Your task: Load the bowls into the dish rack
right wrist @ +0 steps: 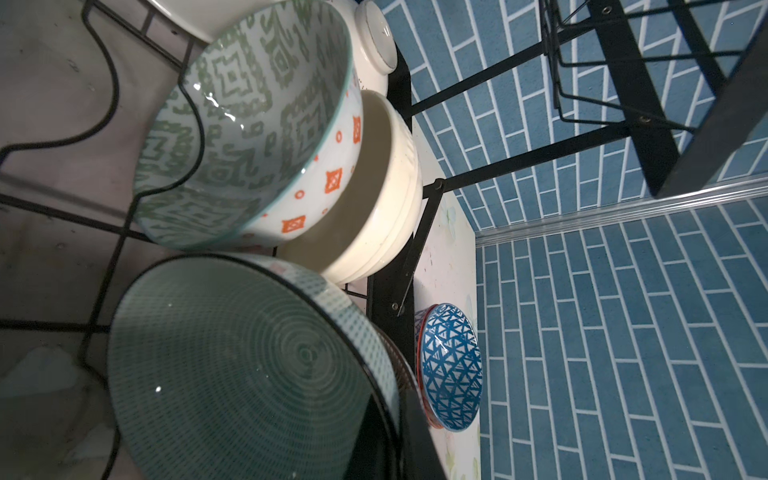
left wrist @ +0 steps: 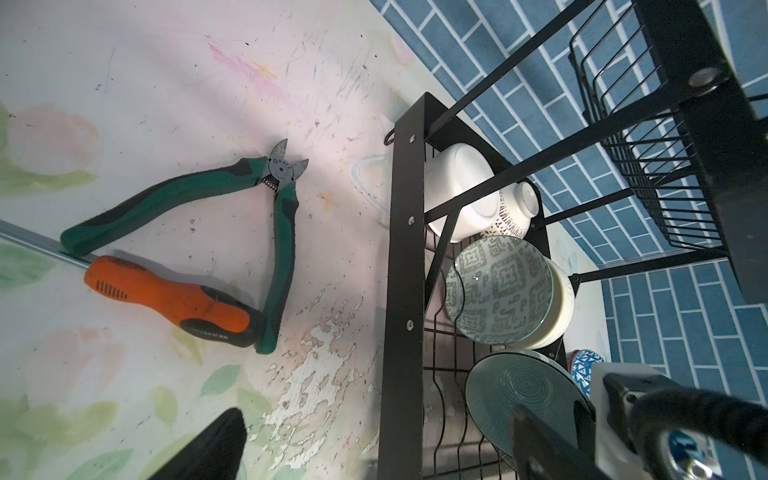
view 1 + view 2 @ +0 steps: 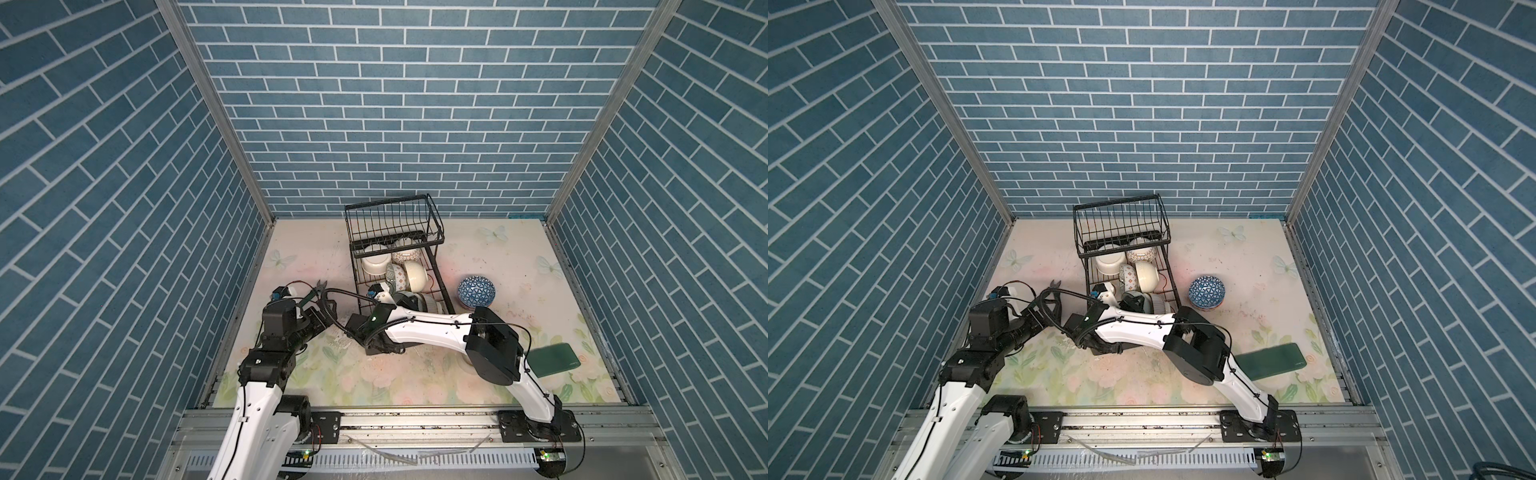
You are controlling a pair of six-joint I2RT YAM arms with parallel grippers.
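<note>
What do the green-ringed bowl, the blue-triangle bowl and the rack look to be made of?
The green-ringed bowl is likely glazed ceramic: glossy, with sharp highlights. The blue-triangle bowl is likely the same: painted pattern, smooth sheen. The dish rack is likely metal with a matte black coating: thin wires, flat screwed bars.

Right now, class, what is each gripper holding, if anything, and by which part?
The right gripper pinches the green ringed bowl by its rim, jaws shut on the thin wall. The left gripper, jaws open, holds nothing.
</note>
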